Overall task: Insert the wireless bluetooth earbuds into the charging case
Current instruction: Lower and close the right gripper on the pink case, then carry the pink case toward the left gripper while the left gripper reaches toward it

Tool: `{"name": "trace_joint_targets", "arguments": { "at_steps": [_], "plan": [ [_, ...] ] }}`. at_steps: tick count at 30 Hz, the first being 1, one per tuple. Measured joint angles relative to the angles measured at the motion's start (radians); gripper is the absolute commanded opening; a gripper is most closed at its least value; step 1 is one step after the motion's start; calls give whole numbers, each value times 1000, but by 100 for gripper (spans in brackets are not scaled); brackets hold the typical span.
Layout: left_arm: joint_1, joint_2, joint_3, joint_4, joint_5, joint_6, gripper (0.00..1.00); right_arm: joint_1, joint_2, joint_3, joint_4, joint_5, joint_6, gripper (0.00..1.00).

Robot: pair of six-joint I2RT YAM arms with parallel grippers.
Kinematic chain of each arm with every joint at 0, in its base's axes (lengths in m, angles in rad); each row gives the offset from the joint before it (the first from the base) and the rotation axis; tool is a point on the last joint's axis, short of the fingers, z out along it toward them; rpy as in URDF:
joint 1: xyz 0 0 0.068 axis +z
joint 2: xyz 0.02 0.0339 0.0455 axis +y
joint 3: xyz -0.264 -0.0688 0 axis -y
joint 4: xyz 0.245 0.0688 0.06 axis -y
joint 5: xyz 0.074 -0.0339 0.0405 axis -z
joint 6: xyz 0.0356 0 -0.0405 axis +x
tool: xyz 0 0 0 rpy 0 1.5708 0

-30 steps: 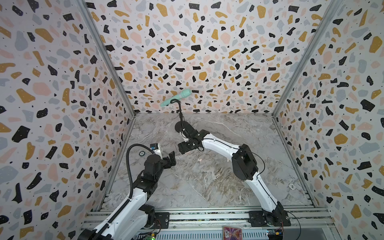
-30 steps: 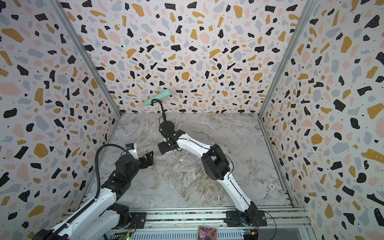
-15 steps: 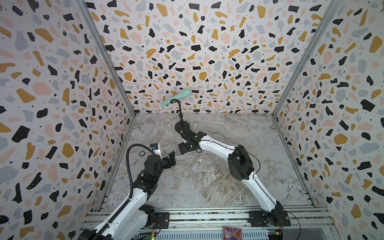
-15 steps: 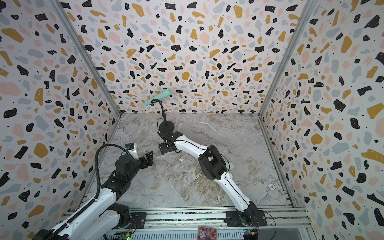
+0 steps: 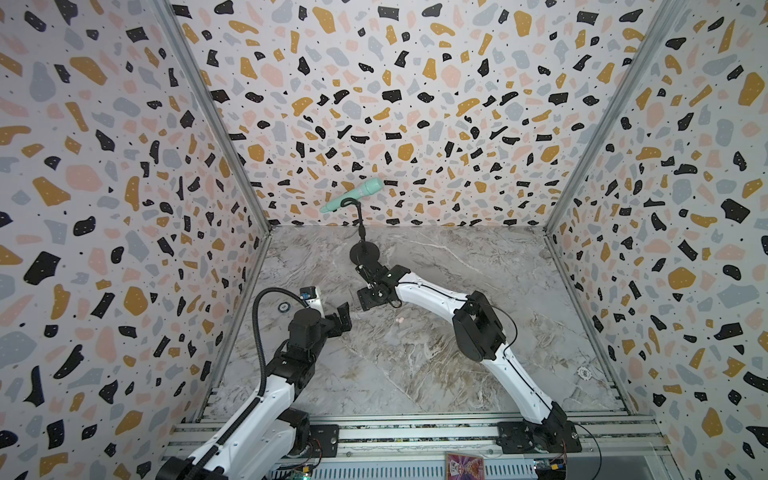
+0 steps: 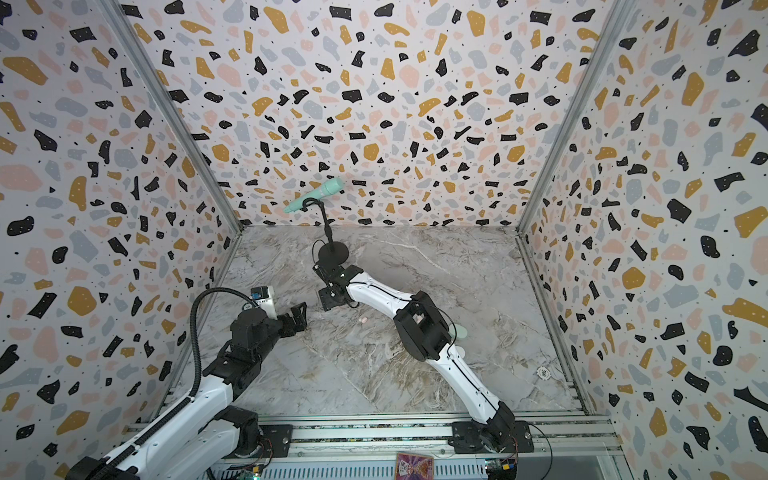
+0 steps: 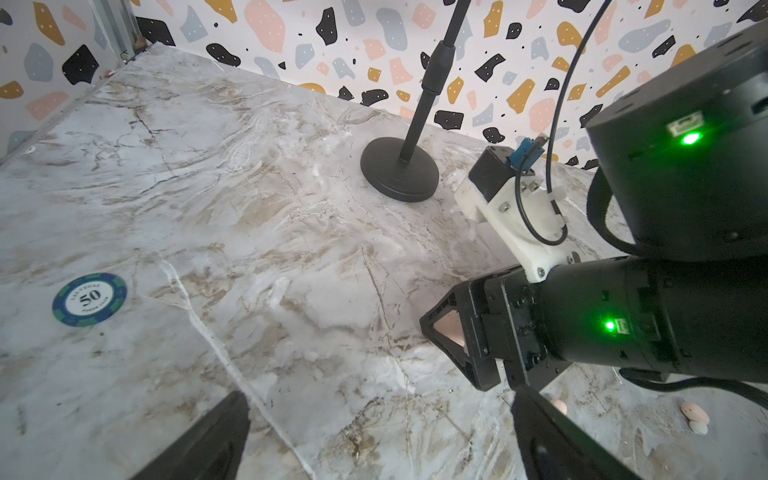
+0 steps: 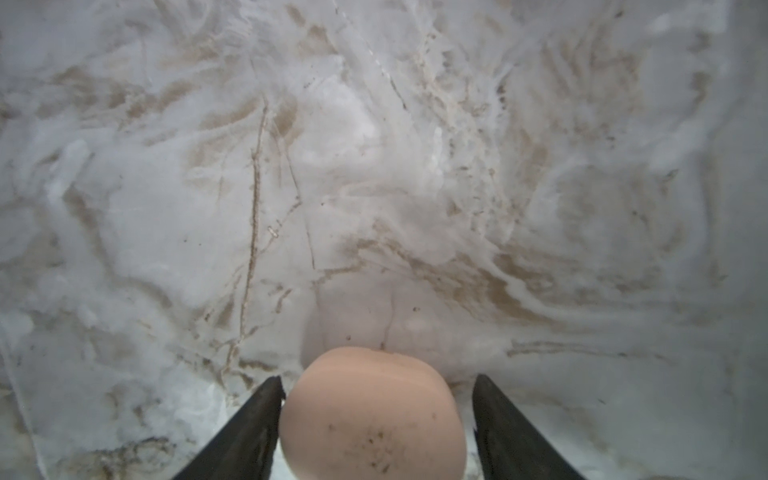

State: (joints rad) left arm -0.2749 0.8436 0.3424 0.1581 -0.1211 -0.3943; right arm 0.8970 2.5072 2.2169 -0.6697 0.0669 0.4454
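Near the microphone-stand base (image 5: 364, 252), straddled pale pink charging case (image 8: 372, 415) with right gripper (image 8: 378, 379), jaws spread, one side touching, other just clear; held left gripper (image 7: 380, 395) agape, farther off.

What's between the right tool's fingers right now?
A pink rounded case sits between the right tool's fingers, in the right wrist view. One finger looks to touch it; bare table shows before the other.

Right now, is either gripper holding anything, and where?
Nothing. The right gripper flanks the pink case at its sides, one finger not touching; the left gripper is empty.
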Motion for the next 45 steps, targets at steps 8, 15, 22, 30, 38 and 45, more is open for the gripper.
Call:
{"name": "trace_joint_targets", "arguments": {
  "at_steps": [8, 15, 22, 30, 38, 45],
  "plan": [
    [1, 0, 0, 0, 3, 0, 100, 5, 0, 0, 0, 20, 2, 65],
    [5, 0, 0, 0, 4, 0, 100, 6, 0, 0, 0, 33, 3, 63],
    [5, 6, 0, 4, 11, 3, 100, 6, -61, -93, 12, 40, 3, 62],
    [4, 93, 0, 45, 99, 34, 100, -6, -253, -294, 18, 30, 2, 62],
    [-108, 221, -31, 288, 204, 73, 100, -74, -509, -529, 41, -21, 2, 62],
    [-272, 462, -16, 514, 327, 177, 100, -136, -710, -663, 18, -38, 3, 62]
  ]
}}
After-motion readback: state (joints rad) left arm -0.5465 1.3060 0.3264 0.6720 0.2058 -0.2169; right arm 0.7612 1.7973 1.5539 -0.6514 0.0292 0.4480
